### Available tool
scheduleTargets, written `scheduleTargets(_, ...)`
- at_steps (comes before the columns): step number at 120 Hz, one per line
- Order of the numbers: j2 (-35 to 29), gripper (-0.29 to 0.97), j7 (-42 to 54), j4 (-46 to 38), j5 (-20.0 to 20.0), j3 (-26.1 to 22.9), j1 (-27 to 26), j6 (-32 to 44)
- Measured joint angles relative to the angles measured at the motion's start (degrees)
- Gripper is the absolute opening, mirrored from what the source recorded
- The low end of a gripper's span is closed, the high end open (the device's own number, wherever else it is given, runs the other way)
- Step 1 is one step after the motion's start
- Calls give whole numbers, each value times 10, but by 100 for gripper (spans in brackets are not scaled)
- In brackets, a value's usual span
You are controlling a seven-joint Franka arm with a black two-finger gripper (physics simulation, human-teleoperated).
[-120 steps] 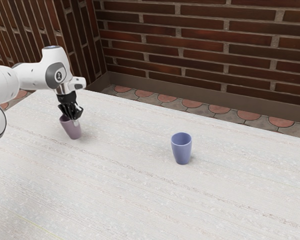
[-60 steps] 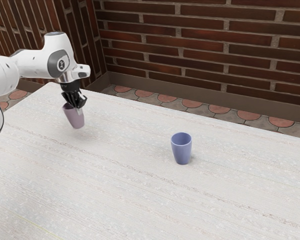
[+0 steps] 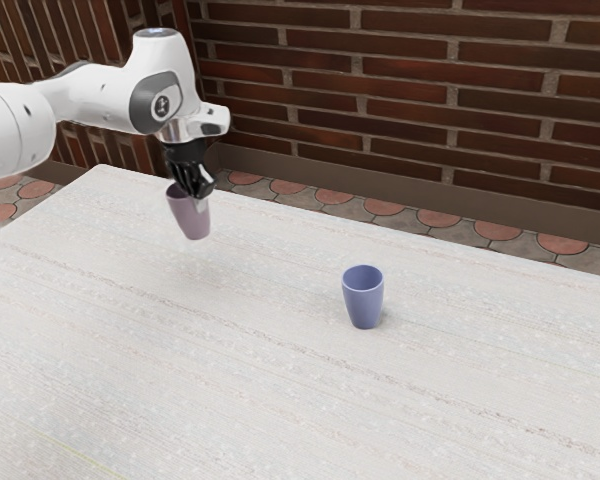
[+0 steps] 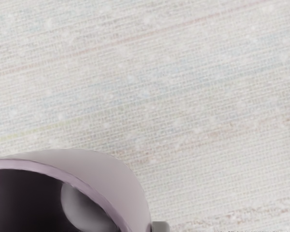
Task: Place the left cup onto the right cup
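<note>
The claw [image 3: 192, 186] is closed on the mauve cup [image 3: 190, 214], pinching one side of its rim, and the cup hangs clear of the counter [image 3: 280, 400] with its mouth up and its body tilted a little. It is well apart from the blue cup [image 3: 363, 295], off toward the exterior view's left and higher than the blue cup's rim. The blue cup stands upright on the counter with its mouth open and nothing in it. In the wrist view the mauve cup's rim and dark inside sit just under the hand, with bare counter past it.

The step in hand looks like the carry across to the blue cup. To do it well, hold the height so the mauve cup's base passes above the blue cup's rim rather than into its side; a low approach would likely knock the blue cup over. Because the grip is on one wall only, the cup may swing, so a smooth, unhurried sweep is safer. Stop with the mauve base centred over the blue cup's mouth, level out the tilt, then lower straight down. Both cups taper, so the base should settle into the mouth; let go only once it rests there.
</note>
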Motion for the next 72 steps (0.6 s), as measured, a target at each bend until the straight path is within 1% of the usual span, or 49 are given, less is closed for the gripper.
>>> scheduleTargets(23,-24,-11,-12,-14,3,0,-40,-1)
scheduleTargets(56,-42,-11,-35,-29,7,4,-105,-4)
scheduleTargets(72,-45,-11,-48,-30,18,4,-138,-5)
